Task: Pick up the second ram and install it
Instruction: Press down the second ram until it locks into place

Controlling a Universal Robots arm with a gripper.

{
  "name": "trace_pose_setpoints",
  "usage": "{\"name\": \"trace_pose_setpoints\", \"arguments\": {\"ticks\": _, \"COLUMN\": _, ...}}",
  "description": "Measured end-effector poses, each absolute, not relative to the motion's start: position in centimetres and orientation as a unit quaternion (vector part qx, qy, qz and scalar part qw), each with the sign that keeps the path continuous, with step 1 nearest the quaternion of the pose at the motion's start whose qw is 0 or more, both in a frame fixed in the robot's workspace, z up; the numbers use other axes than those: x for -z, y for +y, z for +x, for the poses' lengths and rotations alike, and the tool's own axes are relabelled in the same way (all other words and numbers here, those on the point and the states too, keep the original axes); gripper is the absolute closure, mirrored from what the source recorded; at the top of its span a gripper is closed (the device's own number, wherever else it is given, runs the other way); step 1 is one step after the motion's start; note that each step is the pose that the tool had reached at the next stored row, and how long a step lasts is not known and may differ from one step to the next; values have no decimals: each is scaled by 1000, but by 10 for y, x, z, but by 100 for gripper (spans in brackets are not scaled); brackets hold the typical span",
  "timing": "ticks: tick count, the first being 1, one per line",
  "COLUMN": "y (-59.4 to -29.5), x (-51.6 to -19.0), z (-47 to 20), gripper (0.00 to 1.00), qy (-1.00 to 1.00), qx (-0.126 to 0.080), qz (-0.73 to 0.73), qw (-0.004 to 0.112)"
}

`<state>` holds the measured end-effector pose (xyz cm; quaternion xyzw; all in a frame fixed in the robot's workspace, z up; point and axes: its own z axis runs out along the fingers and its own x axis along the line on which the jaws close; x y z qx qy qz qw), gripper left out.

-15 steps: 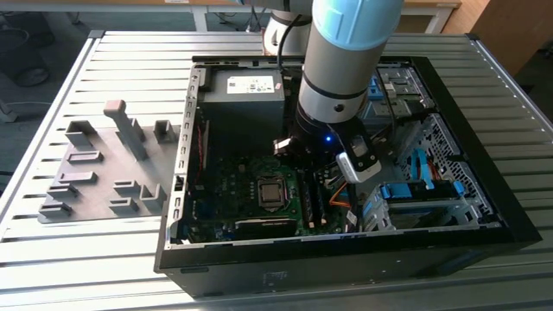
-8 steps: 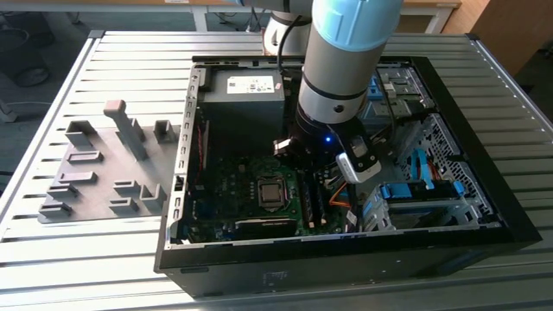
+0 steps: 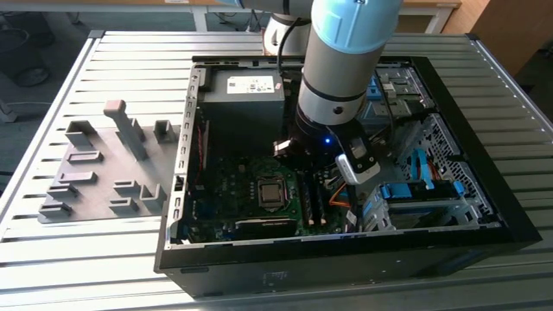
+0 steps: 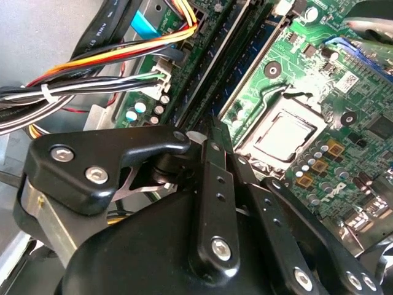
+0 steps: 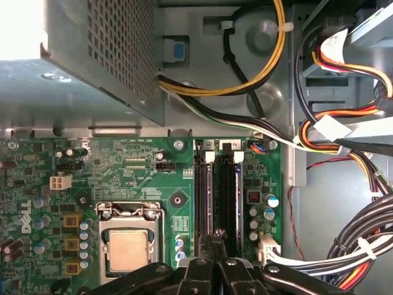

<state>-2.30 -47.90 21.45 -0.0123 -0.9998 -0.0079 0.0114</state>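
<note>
Green motherboard [image 5: 153,184] lies in the floor of the open black computer case [image 3: 484,240], which rests on the slatted metal table [image 3: 129,52]. The arm reaches down into the case, and its gripper [image 5: 216,241] hangs low over the two memory slots beside the processor socket [image 5: 128,246]. In the first wrist view the black fingers [image 5: 209,261] stand pressed together, their tips at the near end of the slots. Whether they pinch anything there, I cannot tell. Both slots appear filled with dark sticks; the second ram [image 5: 229,196] seems to be the one in the slot farther from the socket, lying flat along it with white latches at its far end. Bundled orange, yellow and black cables [image 5: 344,135] run past the slots. Grey plastic holder blocks [image 3: 95,168] sit on the table beside the case, toward the exterior view's left.
</note>
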Motion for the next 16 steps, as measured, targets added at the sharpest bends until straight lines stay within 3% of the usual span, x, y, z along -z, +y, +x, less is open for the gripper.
{"name": "trace_pose_setpoints", "arguments": {"ticks": 16, "y": -479, "x": -238, "z": -23, "gripper": 89, "qy": -1000, "qx": 9, "qz": -12, "qw": 11}}
